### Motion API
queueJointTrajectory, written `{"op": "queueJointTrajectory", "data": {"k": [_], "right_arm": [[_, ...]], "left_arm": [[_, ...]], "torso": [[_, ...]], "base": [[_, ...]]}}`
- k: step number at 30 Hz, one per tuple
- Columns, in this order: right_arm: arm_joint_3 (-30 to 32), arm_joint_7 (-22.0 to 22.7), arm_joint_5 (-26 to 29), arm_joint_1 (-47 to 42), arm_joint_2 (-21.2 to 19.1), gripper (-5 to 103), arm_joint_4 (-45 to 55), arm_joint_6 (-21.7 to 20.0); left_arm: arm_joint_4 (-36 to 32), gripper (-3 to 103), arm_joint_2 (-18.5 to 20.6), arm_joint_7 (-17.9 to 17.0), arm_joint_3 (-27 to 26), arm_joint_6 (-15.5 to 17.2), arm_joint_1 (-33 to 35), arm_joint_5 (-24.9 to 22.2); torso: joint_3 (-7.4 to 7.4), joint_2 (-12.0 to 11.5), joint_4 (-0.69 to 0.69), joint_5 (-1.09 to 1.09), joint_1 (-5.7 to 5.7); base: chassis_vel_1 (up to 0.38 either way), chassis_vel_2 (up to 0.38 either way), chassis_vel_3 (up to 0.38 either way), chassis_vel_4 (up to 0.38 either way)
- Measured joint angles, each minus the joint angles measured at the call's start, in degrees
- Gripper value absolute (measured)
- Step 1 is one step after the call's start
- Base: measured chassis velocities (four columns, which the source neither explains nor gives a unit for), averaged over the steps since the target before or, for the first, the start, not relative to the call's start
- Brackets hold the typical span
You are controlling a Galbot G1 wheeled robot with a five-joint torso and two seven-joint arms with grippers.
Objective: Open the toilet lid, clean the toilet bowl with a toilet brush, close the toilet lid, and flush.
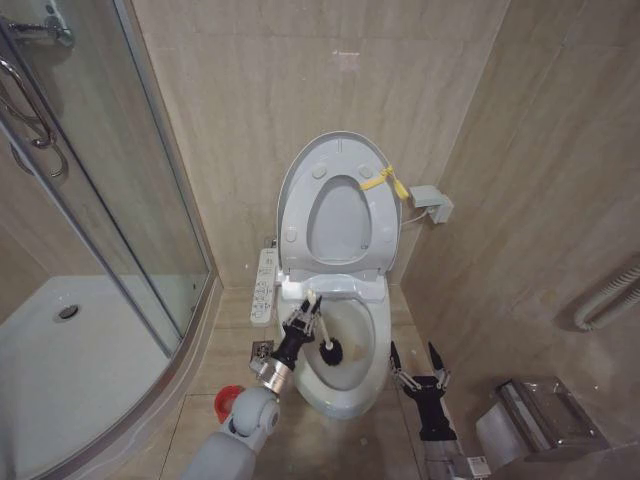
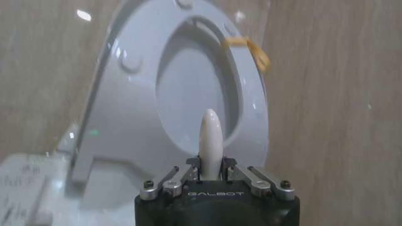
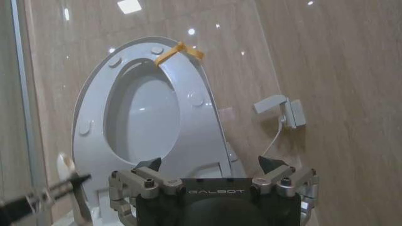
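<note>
Toilet lid (image 1: 300,190) raised against wall.
Left gripper (image 1: 305,318) clamped on toilet brush (image 1: 329,349) in toilet bowl (image 1: 365,385); right gripper (image 1: 419,362) spread wide, right of bowl.

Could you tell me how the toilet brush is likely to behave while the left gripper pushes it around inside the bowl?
The toilet brush looks light: a thin white handle and a small dark head. The left gripper holds that smooth, tapered handle, so it may slip or twist. The bristles would probably give against the toilet bowl, while the handle likely stays fairly stiff.

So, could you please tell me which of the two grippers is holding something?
The left gripper, over the toilet bowl, grips the toilet brush; the right gripper is open.
</note>
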Motion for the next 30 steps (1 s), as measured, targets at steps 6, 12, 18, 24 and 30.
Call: {"op": "queueJointTrajectory", "data": {"k": [6, 12, 18, 24, 30], "right_arm": [[0.0, -0.1, -0.2, -0.8, 0.2, 100, 1.1, 0.2], [-0.3, -0.3, -0.3, -1.1, 0.0, 100, 1.5, 0.2], [-0.3, -0.4, -0.3, -1.4, -0.1, 100, 1.8, 0.3], [-0.5, -0.6, -0.6, -1.9, 0.1, 100, 2.3, 0.4], [-0.5, -0.8, -1.0, -2.4, 0.3, 100, 2.6, 0.5]], "left_arm": [[3.8, 21, 0.6, 0.0, 1.7, -0.6, 1.2, 1.7], [7.3, 21, 0.4, 0.3, 1.8, -1.0, 2.1, 2.9], [6.0, 21, -0.1, 1.4, 2.5, -1.4, 3.3, 2.8], [3.7, 21, -1.4, 3.7, 4.0, -4.6, 3.9, 1.0], [3.1, 21, -3.2, 7.9, 4.0, -7.6, 4.0, -1.0]], "torso": [[-0.01, 0.0, -0.01, -0.01, -0.01], [-0.01, 0.0, 0.00, 0.00, -0.01], [-0.01, 0.0, 0.00, 0.00, -0.01], [-0.01, 0.0, -0.01, -0.01, -0.01], [-0.01, 0.0, -0.01, -0.01, -0.01]], "base": [[0.000, 0.000, 0.000, 0.000], [0.000, 0.000, 0.000, 0.000], [0.000, 0.000, 0.000, 0.000], [0.000, 0.000, 0.000, 0.000], [0.000, 0.000, 0.000, 0.000]]}}
